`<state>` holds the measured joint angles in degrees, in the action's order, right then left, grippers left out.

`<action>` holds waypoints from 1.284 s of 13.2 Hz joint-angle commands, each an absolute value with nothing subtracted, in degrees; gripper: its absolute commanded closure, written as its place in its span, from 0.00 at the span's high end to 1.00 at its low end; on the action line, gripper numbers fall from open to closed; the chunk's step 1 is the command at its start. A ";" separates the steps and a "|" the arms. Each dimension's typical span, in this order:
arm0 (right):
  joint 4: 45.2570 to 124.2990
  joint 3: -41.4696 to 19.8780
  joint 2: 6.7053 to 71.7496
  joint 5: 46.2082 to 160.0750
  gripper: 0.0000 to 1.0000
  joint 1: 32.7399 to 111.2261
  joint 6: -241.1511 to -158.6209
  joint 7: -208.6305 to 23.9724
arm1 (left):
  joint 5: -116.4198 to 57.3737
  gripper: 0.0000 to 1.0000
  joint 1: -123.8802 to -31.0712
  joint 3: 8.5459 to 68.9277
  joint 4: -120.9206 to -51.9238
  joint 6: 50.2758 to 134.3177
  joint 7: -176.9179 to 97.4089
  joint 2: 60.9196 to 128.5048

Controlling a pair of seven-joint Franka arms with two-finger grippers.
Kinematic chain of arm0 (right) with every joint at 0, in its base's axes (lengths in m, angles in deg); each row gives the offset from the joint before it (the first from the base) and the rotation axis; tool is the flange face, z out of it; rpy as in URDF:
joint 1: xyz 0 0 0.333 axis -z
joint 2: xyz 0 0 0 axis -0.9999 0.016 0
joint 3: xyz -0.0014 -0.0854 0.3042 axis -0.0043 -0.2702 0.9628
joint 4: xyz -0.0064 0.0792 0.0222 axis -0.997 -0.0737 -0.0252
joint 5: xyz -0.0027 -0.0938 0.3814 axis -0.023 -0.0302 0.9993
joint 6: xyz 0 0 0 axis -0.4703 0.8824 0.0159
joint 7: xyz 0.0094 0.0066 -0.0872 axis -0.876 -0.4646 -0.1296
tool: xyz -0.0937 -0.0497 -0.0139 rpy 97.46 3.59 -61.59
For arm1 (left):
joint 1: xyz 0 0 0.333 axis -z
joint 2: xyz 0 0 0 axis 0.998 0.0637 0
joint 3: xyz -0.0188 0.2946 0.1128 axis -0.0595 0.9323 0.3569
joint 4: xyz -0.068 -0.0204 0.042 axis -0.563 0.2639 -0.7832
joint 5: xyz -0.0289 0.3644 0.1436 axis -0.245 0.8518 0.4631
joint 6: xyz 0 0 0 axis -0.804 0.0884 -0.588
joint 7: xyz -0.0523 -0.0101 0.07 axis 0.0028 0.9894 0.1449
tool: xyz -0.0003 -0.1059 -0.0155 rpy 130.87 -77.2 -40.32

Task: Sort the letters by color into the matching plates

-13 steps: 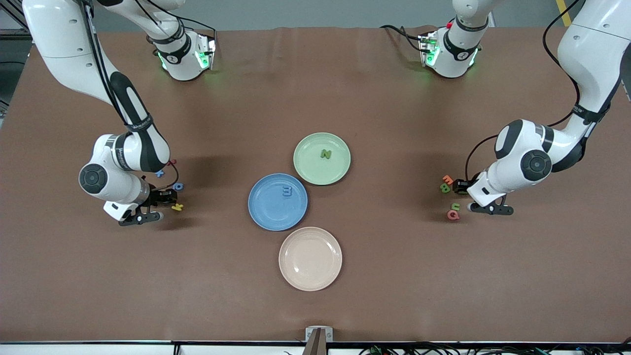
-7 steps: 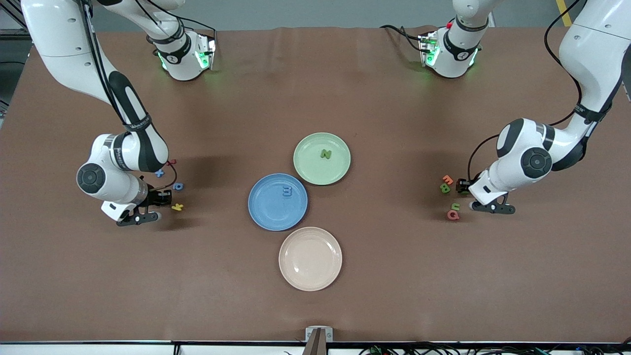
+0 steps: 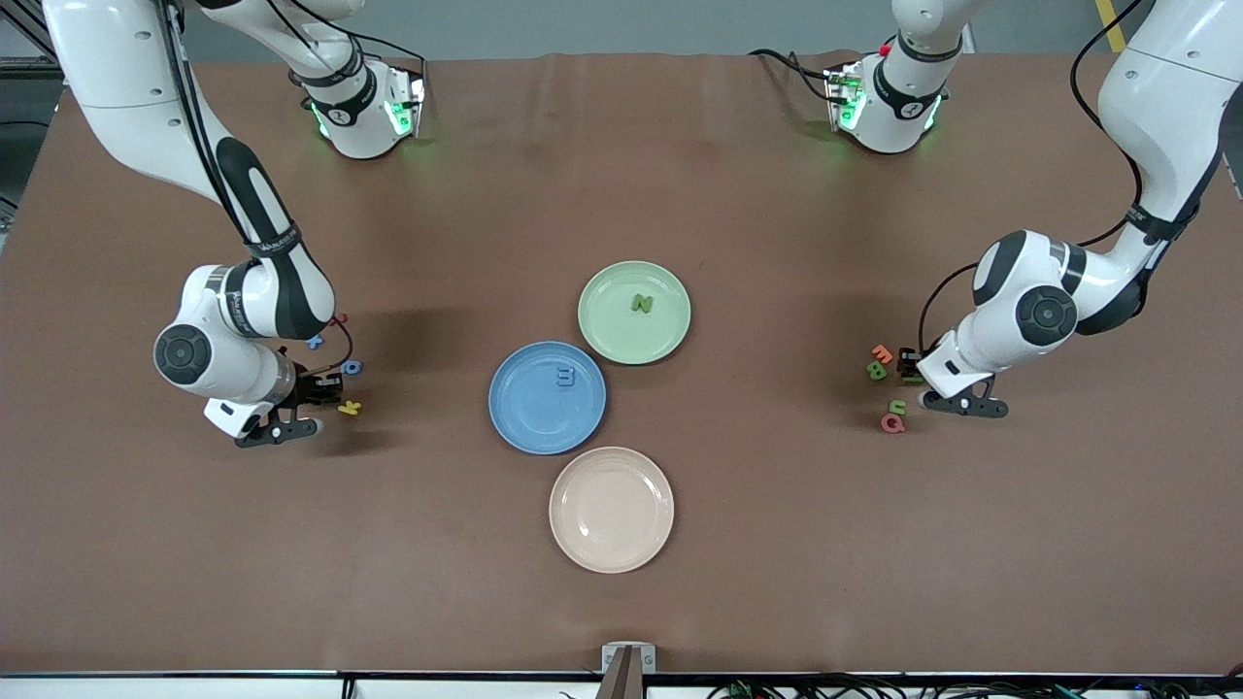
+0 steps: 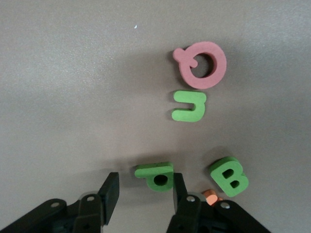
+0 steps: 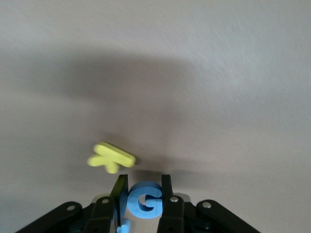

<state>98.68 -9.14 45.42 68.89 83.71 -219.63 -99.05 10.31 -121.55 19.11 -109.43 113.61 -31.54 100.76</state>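
Note:
My right gripper (image 3: 328, 388) is low at the table and shut on a blue G (image 5: 146, 201), which is hidden in the front view. Two blue letters (image 3: 352, 367) (image 3: 314, 341) lie beside it. My left gripper (image 3: 911, 369) is open and low, with a green P (image 4: 155, 175) between its fingers, against one finger (image 4: 179, 187). A green U (image 4: 189, 107) and a green B (image 4: 229, 175) lie close by. The blue plate (image 3: 529, 413) holds one blue letter (image 3: 565, 377). The green plate (image 3: 612, 325) holds a green N (image 3: 642, 304).
A yellow letter (image 3: 349, 408) and a red one (image 3: 339, 318) lie by my right gripper. A pink Q (image 3: 892, 422) and an orange letter (image 3: 882, 352) lie by my left gripper. A cream plate (image 3: 612, 534) sits nearer the front camera than the blue plate.
My left hand has shifted a little toward the green letters. My right hand has only wavered in place. No letter on the table has moved.

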 commanded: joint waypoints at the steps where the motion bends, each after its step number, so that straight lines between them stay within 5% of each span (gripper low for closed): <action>1: 92.83 -8.95 43.89 68.58 0.24 80.83 -211.91 -94.96 | 12.07 0.53 -122.12 18.92 -109.93 115.05 -29.43 101.34; 10: 83.67 -8.86 45.73 69.37 0.24 60.27 -208.01 -66.13 | 12.08 0.52 -121.95 18.83 -109.67 115.41 -29.07 101.70; 17: 82.79 -8.77 51.53 75.08 0.24 53.58 -217.32 -63.57 | 12.16 0.40 -121.77 18.83 -109.58 115.49 -29.24 102.49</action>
